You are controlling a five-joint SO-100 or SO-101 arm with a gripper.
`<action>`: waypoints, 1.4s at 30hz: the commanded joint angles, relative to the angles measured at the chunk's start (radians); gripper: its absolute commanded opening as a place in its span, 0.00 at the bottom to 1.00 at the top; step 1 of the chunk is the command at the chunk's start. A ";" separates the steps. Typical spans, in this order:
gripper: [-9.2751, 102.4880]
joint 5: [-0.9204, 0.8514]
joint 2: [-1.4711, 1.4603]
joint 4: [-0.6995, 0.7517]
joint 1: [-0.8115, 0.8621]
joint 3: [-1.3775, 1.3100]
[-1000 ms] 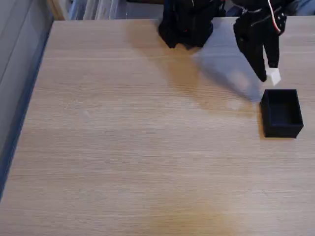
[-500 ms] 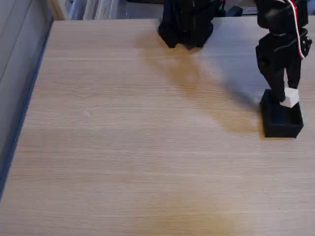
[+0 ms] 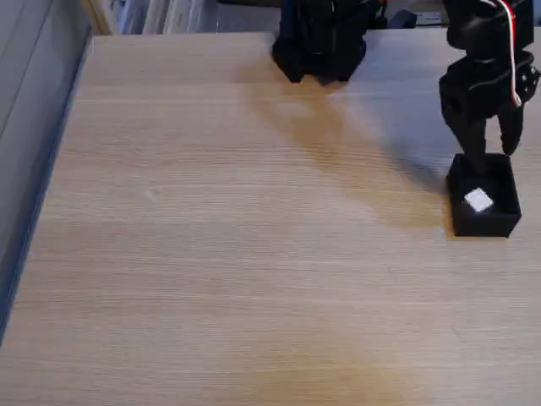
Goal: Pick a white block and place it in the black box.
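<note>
Lying boxed, white block (image 3: pixel 478 200) beneath parted pincer (image 3: pixel 493 150)

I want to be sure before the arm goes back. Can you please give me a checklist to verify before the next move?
1. White block lies inside the black box: ok.
2. Tool has let go, fingers apart: ok.
3. Block free of the fingertips: ok, a gap shows between them.
4. Tool tips above the box's rear wall, so lifting straight up should be safe: cannot tell height from this one fixed view.
5. Box upright on the table: ok.
</note>
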 commanded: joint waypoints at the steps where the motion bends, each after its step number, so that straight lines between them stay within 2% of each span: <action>1: 0.08 0.012 0.067 0.040 0.044 -0.020; 8: 0.08 -0.080 0.253 0.064 0.230 0.204; 13: 0.08 -0.212 0.459 0.032 0.380 0.463; 21: 0.08 -0.322 0.894 -0.009 0.538 0.939; 30: 0.08 -0.350 1.256 0.018 0.661 1.282; 35: 0.08 -0.334 1.325 0.086 0.686 1.333; 42: 0.08 -0.160 1.443 0.224 0.603 1.336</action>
